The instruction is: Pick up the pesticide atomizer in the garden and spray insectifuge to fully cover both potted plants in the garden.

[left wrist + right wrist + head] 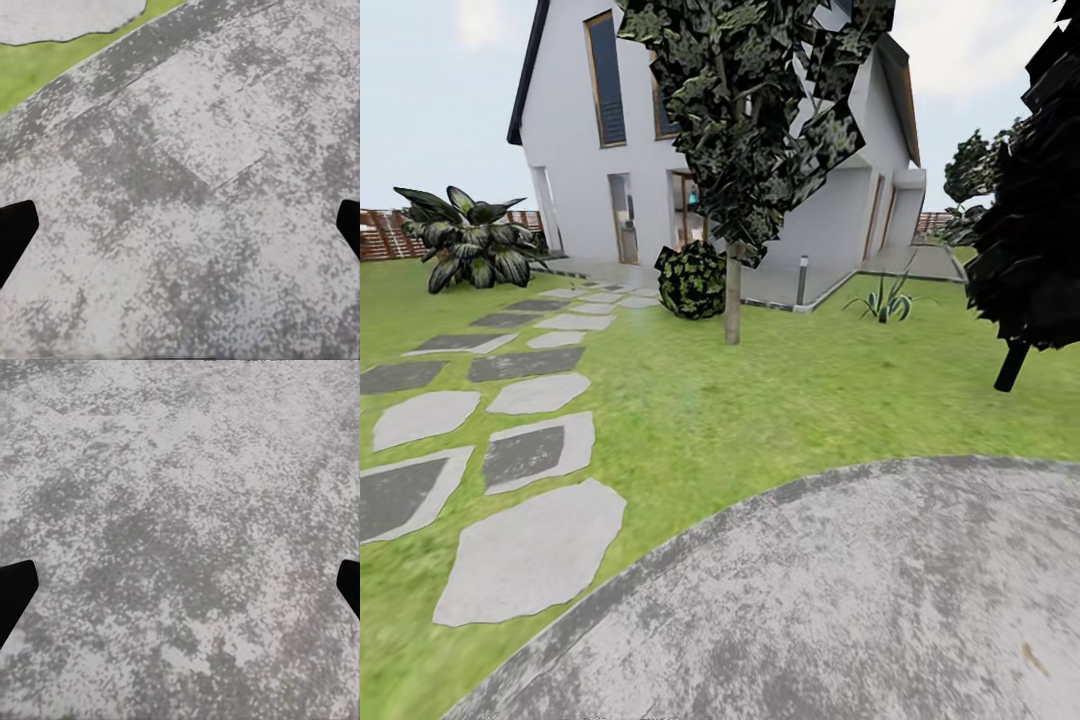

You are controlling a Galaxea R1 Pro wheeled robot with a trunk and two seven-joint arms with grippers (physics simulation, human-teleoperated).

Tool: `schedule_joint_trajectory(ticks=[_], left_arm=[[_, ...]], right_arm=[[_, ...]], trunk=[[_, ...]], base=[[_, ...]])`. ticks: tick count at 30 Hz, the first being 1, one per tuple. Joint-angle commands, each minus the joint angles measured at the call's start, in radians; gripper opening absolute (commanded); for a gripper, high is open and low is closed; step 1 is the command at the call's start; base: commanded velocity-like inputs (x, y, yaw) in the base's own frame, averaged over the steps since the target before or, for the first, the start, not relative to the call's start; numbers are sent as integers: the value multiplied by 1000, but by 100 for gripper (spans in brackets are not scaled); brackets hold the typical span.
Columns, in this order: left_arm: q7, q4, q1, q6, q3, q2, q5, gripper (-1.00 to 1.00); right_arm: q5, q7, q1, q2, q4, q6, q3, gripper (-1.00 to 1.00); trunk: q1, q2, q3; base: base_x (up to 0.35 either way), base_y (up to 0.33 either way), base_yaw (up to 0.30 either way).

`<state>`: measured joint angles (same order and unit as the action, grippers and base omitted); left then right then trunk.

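Two grippers, both spread wide with nothing between the fingers: left gripper [180, 232] has its dark fingertips [15, 236] at opposite edges of the left wrist view, hanging over grey speckled paving [195, 225], with a strip of lawn [30, 71] and the edge of a pale stepping stone [60, 15] in one corner. Right gripper [180, 592] sits the same way, fingertips [15, 592] far apart, over plain paving [180, 510]. Head view: the paved round [840, 600] curves across the lower right, and the garden lawn [760, 400] runs from it up to a white house [640, 130]. Stepping stones [530, 550] (alternating light and dark grey) lead along the left side toward the house door. A tree [745, 130] with a thin trunk stands mid-lawn, a round dark bush [692, 280] just beside it on its left. Broad striped-leaf plant [470, 240] far left, in front of a brown slatted fence [385, 235]. Small spiky plant [885, 300] near the house's right corner, next to a short lamp post [801, 280]. Very dark tree [1030, 220] at the right edge, trunk tilted. Can't pick out the pesticide atomizer or the low rosette plants anywhere here.
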<state>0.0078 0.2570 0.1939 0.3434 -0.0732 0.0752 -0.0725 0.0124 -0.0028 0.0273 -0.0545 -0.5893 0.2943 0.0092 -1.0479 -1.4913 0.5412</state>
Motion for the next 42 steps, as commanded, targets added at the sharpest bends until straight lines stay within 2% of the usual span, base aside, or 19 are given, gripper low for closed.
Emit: schedule_joint_trajectory(ticks=[1, 42], left_arm=[[-1, -1, 1, 3, -1, 0, -7, 100], [-3, -2, 1, 3, -1, -2, -6, 100]], right_arm=[[1, 0, 0, -1, 0, 3, 1, 100], [-2, 3, 0, -2, -3, 2, -6, 100]], trunk=[[-4, -8, 5], [-161, -295, 134]], base=[[0, 0, 281], [0, 0, 277]])
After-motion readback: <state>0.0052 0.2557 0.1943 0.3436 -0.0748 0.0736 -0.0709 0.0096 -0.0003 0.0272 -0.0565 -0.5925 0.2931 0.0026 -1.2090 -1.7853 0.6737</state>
